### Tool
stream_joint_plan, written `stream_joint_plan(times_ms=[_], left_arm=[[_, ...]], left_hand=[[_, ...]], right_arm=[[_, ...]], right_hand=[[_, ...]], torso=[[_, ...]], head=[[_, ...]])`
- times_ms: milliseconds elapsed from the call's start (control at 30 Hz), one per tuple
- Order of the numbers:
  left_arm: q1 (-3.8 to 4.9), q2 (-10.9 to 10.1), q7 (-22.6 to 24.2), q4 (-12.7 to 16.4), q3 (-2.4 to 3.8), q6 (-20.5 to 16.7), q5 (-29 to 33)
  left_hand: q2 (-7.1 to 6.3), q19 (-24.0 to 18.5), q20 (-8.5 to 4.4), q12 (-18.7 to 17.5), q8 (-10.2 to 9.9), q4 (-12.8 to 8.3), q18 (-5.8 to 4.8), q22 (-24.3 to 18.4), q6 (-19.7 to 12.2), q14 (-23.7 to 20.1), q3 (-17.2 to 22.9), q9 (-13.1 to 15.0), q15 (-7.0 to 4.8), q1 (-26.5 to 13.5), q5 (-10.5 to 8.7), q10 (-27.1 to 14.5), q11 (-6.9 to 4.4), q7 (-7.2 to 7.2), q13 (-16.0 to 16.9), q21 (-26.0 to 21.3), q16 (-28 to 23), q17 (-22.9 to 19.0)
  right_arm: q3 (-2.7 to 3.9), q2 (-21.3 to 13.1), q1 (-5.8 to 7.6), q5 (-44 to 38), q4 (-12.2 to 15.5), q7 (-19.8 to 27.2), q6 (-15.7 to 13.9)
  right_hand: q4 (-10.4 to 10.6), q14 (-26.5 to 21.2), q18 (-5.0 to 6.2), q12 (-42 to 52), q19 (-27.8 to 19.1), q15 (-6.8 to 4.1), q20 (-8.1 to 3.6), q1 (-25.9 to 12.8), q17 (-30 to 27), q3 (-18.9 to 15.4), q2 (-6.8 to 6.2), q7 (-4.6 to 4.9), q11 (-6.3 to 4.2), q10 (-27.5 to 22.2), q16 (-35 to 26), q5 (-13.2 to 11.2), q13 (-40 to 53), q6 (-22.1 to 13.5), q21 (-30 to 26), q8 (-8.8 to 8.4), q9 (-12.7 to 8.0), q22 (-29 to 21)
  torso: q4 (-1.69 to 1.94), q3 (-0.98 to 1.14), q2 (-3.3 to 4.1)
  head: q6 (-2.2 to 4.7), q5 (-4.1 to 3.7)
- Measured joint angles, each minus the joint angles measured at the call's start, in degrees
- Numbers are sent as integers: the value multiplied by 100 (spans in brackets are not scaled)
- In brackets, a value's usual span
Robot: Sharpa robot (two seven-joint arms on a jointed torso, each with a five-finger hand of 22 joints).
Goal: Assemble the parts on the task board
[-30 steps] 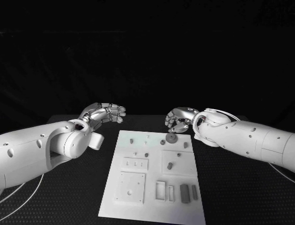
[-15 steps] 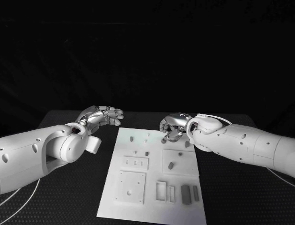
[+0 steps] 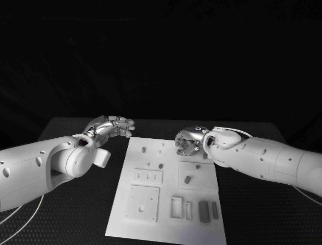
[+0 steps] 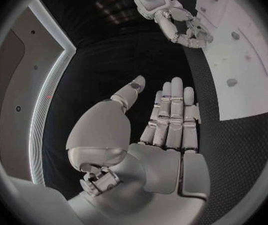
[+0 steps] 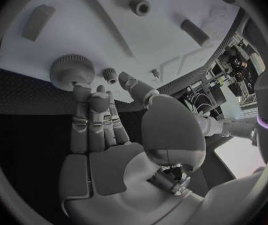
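Lowered and empty, fingers apart, the right hand (image 5: 103, 130) sits nearest the round ridged grey gear (image 5: 71, 71), at its 11 o'clock on the flat white task board (image 3: 150, 201).

A black table (image 3: 264, 214) with a finely dotted surface is lying under dim light. Behind it, darkness is swallowing the room.

One white task board (image 3: 168, 204) lies on one black table (image 3: 257, 214). Two hands show: the left hand (image 3: 111, 126) beside the board's far left corner, the right hand (image 3: 190, 141) over its far edge. The board carries perhaps ten small grey parts, though several are too small to count surely.
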Motion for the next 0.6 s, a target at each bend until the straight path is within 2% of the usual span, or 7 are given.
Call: stream_joint_plan(times_ms=[267, 333, 367, 600], left_arm=[[0, 19, -8, -9, -3, 8, 1], [0, 20, -11, -9, -4, 11, 1], [0, 20, -12, -9, -4, 12, 1], [0, 12, -19, -9, -4, 19, 1]], left_hand=[[-25, 0, 0, 0, 0, 16, -2, 0, 0, 0, 16, 0, 0, -25, 0, 0, 0, 0, 0, 0, -23, 5], [-2, 8, -8, 0, 0, 16, -3, 1, 0, 0, 16, 4, 0, -48, 0, 0, 0, 0, 0, 0, -23, 5], [-2, 16, -15, 0, 0, 16, -6, 1, 0, 0, 16, 5, 0, -48, 0, 0, 0, 0, 0, 0, -23, 5], [0, 21, -20, 0, 0, 16, -22, -4, 0, 0, 16, 5, 0, -46, 0, 0, 0, 0, 1, 0, -23, 7]], right_arm=[[-3, 56, -42, -135, -21, -21, 6], [0, 62, -45, -162, -20, -21, -14], [2, 63, -43, -174, -19, -21, -22], [3, 62, -41, -248, -17, -21, -70]], right_hand=[[0, 1, 0, 0, 1, 0, 1, 2, -26, 0, -2, 1, 0, 0, 31, 0, -8, 0, 0, 0, 1, 6], [0, 1, -1, 1, 10, 0, 8, 38, -42, 0, -38, -19, 5, 4, 31, 0, -10, 47, 0, 0, 11, 6], [0, 1, 0, 25, 10, 0, 9, 38, -49, 0, -38, -15, 29, 38, 32, 0, -9, 82, 0, 0, 18, 10], [14, -19, -1, 136, 34, -22, -8, 56, -86, 57, -19, -3, -11, 357, 95, 0, 39, 261, 0, 97, 77, 35]], torso=[[-5, 1, 57], [-5, 1, 68], [-5, 1, 72], [-4, 1, 87]], head=[[4, 3], [-6, 3], [-10, 3], [-34, 1]])
